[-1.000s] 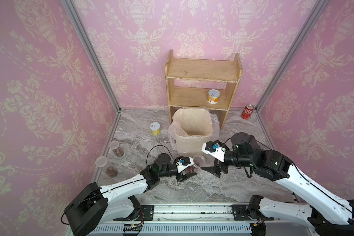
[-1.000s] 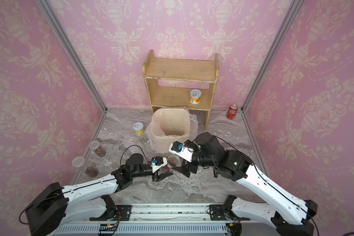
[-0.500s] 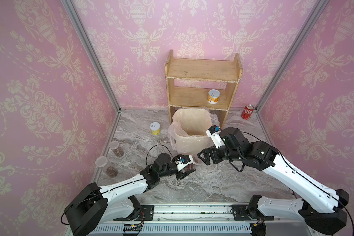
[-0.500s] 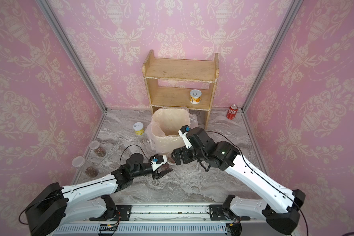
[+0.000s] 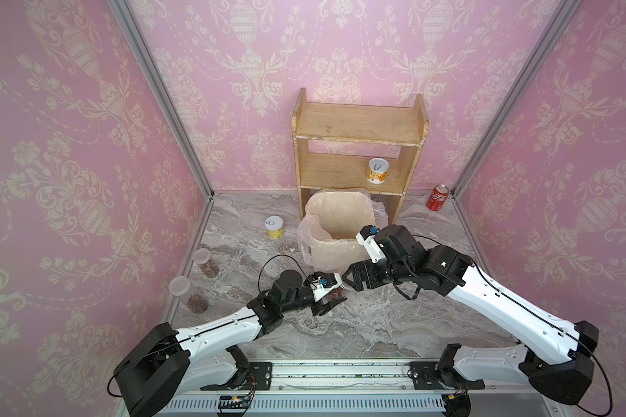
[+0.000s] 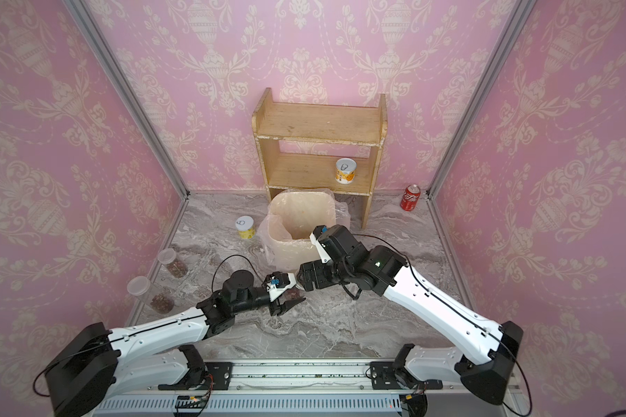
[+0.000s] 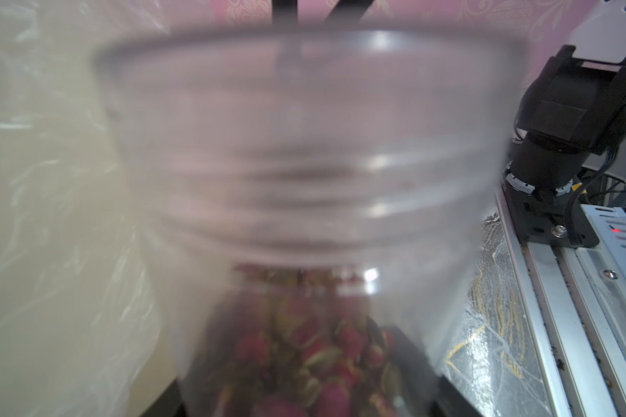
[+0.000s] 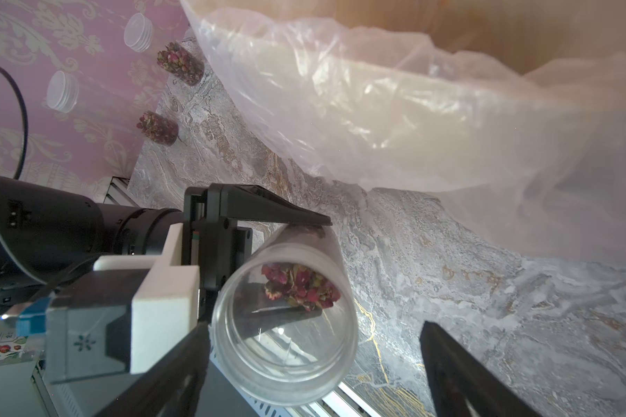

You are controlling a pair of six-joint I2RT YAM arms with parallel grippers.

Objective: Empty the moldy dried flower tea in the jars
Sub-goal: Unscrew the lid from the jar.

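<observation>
In a top view the left gripper clamps a lidded jar just robot-side of the bin, with the right gripper beside it. Left wrist: the tea lies deep in the jar. Right wrist: the right jaws stand wide about its mouth, holding nothing; closing there should grip the lid to unscrew it
</observation>
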